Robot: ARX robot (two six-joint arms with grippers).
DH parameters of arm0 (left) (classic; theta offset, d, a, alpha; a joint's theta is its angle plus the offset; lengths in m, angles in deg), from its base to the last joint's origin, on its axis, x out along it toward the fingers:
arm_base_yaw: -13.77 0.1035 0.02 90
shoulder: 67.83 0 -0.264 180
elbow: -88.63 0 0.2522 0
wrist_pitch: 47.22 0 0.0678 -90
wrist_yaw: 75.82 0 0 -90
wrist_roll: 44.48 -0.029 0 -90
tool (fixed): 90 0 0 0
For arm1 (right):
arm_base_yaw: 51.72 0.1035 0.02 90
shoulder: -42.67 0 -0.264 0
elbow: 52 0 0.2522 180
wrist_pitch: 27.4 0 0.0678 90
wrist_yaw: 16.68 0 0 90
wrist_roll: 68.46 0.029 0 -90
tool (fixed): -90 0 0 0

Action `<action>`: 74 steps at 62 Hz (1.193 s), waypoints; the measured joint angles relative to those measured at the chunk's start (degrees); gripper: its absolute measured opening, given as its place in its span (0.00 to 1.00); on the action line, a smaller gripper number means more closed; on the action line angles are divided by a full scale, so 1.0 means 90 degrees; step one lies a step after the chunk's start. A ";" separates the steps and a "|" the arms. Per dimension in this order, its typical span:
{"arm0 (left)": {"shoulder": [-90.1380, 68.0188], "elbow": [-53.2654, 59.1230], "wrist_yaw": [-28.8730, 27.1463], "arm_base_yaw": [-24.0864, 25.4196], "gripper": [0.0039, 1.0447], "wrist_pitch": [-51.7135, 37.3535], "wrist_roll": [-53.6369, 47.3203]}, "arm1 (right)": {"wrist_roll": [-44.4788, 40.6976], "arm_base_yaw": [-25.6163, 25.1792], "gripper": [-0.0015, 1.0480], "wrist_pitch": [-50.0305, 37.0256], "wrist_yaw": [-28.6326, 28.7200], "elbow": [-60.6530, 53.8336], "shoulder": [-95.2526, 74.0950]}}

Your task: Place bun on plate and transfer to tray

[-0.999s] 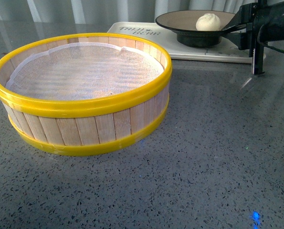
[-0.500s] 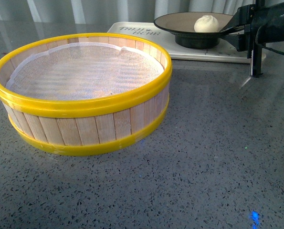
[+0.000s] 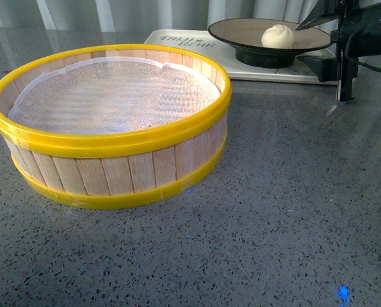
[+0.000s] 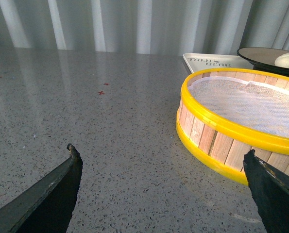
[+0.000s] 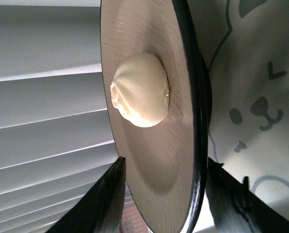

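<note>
Near edge, left: left gripper [image 4: 161, 187] hovers low over bare worktop, jaws wide apart, nothing held. Steamer basket [image 3: 110, 121] mid-worktop holds only cloth. Far right corner: plate [image 3: 270, 38] with bun [image 3: 277, 36] now rests by its foot on the tray [image 3: 241, 64]. Half a second ago the right gripper [image 3: 317, 39] clamped the rim; now its jaws stand apart, straddling it. Transfer looks complete; retreat remains.

Front wide; wrists low; plate [image 3: 241, 32] shared
</note>
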 joint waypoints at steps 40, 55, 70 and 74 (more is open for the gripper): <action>0.0000 0.0000 0.0000 0.0000 0.94 0.0000 0.0000 | -0.0529 -0.0202 0.92 0.0964 -0.1508 -0.1695 0.2582; 0.0000 0.0000 0.0000 0.0000 0.94 0.0000 0.0000 | -0.1396 -0.0935 0.92 0.1545 -0.2268 -0.2225 0.4413; 0.0002 0.0000 0.0000 0.0000 0.94 0.0000 0.0000 | -0.3939 -0.1423 0.92 0.0328 -0.2919 -0.3308 0.6132; 0.0002 0.0000 0.0000 0.0000 0.94 0.0000 0.0000 | -0.5064 -0.1438 0.92 -0.0221 -0.2817 -0.3946 0.6567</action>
